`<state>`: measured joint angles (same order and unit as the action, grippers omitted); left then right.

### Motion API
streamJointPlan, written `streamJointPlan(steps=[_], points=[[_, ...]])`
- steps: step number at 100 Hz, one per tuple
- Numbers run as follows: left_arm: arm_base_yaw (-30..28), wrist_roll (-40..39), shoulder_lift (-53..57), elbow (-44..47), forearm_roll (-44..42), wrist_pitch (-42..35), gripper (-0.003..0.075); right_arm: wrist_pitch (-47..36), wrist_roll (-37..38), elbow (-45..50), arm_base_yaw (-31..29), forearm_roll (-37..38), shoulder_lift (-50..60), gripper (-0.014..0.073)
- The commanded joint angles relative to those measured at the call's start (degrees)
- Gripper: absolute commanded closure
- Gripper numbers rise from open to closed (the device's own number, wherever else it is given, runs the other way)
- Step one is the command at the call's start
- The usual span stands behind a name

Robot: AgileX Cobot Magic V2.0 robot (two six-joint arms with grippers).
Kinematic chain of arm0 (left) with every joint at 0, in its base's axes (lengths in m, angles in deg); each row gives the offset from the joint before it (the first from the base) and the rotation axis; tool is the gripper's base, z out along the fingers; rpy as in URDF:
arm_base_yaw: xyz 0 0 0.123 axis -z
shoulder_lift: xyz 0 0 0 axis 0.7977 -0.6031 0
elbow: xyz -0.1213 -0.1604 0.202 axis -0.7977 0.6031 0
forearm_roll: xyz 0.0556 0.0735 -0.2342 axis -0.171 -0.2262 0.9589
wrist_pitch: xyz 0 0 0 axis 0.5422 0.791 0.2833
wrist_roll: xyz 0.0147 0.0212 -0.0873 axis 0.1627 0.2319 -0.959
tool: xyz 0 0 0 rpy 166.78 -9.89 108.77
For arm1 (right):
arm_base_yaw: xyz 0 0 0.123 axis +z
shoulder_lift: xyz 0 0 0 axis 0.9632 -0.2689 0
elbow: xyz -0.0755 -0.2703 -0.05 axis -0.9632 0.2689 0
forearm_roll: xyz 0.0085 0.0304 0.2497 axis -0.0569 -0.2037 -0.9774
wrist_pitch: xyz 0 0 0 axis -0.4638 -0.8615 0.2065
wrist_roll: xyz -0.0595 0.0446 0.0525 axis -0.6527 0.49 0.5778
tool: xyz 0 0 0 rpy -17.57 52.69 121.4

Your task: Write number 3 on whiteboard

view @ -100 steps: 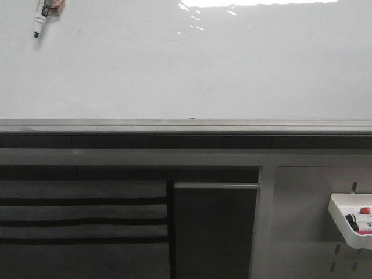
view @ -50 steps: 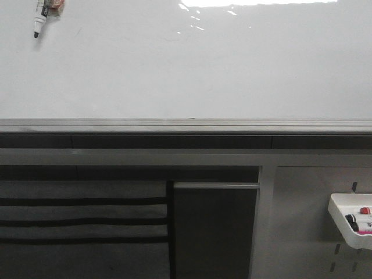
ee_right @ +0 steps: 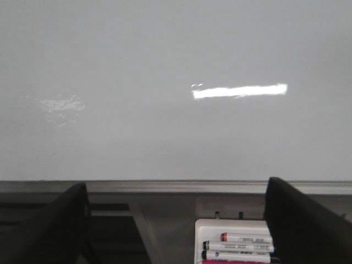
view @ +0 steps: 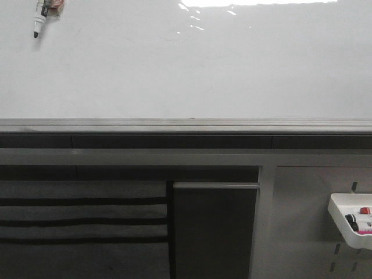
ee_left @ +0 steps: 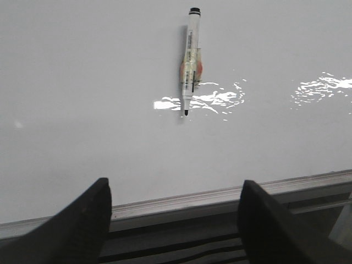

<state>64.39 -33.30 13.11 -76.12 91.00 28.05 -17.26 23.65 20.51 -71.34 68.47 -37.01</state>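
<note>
1. Whiteboard (view: pixel 192 70): broad bare face, open across the middle and right in the front view.
2. Only item on the board face: a marker (view: pixel 39 16) clipped at upper left, tip down, well apart from the board's centre.
3. Grey bottom rail (view: pixel 186 125) runs the full width under the board and juts forward as a ledge.
4. Below, at right: white tray (view: pixel 343 218) holding markers, mounted on the pegboard panel (view: pixel 302 221).
5. Left gripper (ee_left: pixel 176 214): jaws spread, nothing between them.
6. Right gripper (ee_right: pixel 176 220): jaws spread wide, the tray visible beyond the gap.
</note>
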Motion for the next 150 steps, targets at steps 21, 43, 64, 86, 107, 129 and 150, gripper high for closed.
streamJointPlan(steps=[21, 43, 64, 86, 107, 129, 150], points=[[3.2, 1.4, -16.5, -2.1, 0.8, -17.0, 0.0281, 6.2, -26.5, -7.5, -0.3, -25.6, -12.1, 0.0013], [3.7, 1.6, -31.4, -7.7, -1.0, -24.6, 0.0281, 10.4, -43.5, -8.3, -0.3, -42.3, -17.3, 0.0013], [3.7, 1.6, -44.4, -15.1, -3.6, -27.0, 0.0281, 10.6, -45.0, -8.3, -0.3, -43.7, -18.4, 0.0013], [3.7, 1.6, -53.4, -21.4, -4.4, -28.1, 0.0281, 10.6, -45.0, -8.3, -0.3, -43.7, -18.4, 0.0013], [3.7, 1.6, -58.4, -25.1, -4.4, -29.8, 0.0281, 10.6, -45.0, -8.3, -0.3, -43.7, -18.4, 0.0013], [3.7, 1.6, -59.7, -25.5, -5.0, -32.4, 0.0349, 10.6, -45.0, -8.3, -0.3, -43.7, -18.4, 0.0013], [3.7, 1.6, -59.8, -25.5, -5.1, -32.5, 0.0505, 10.4, -45.0, -8.3, -0.3, -43.7, -18.4, 0.0013]])
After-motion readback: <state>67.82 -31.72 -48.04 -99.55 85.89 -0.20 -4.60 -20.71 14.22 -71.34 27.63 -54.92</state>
